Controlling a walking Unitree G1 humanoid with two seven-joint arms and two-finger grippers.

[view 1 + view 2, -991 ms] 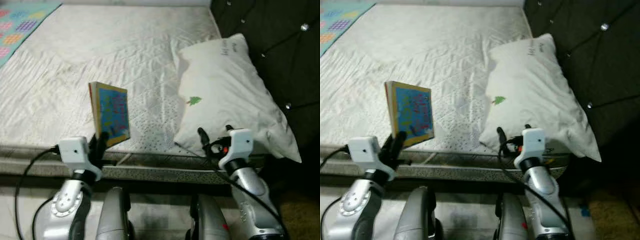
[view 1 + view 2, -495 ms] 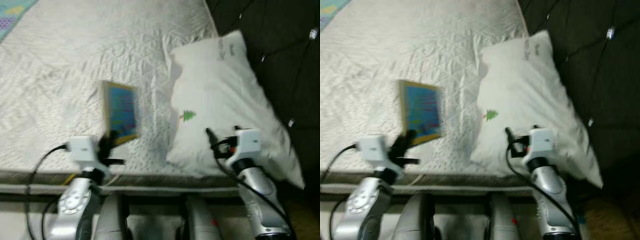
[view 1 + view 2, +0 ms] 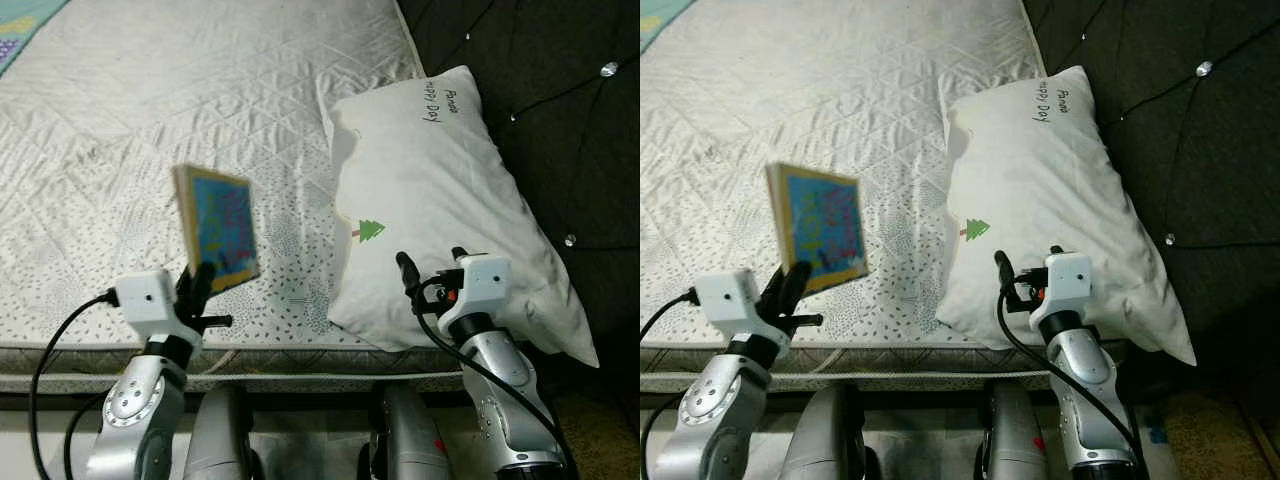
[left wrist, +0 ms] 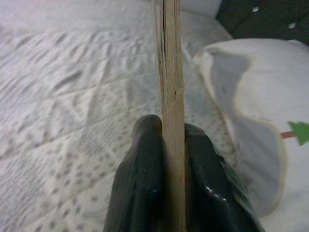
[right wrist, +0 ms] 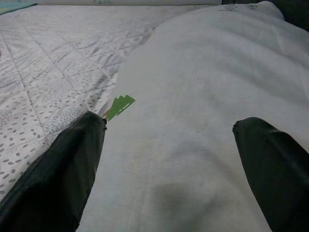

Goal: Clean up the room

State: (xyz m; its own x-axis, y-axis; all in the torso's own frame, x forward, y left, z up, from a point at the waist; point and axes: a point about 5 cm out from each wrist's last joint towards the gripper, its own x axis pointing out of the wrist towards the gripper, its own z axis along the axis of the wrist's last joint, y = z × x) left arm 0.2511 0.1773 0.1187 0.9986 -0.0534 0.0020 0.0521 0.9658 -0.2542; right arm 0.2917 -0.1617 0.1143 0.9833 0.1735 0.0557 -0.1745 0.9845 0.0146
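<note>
Book (image 3: 217,226) with a bright blue cover stands upright above the near edge of the bed (image 3: 150,120), pinched at its lower corner between the pressed-together fingers (image 4: 140,193) of the left gripper (image 3: 199,288). Beyond it the quilted white mattress lies open and flat all the way across. To the right, a white pillow (image 3: 440,200) with a small green tree print lies against the dark tufted headboard (image 3: 560,110). The right gripper (image 5: 169,159) hangs just over the pillow's near end, its fingers spread wide.
</note>
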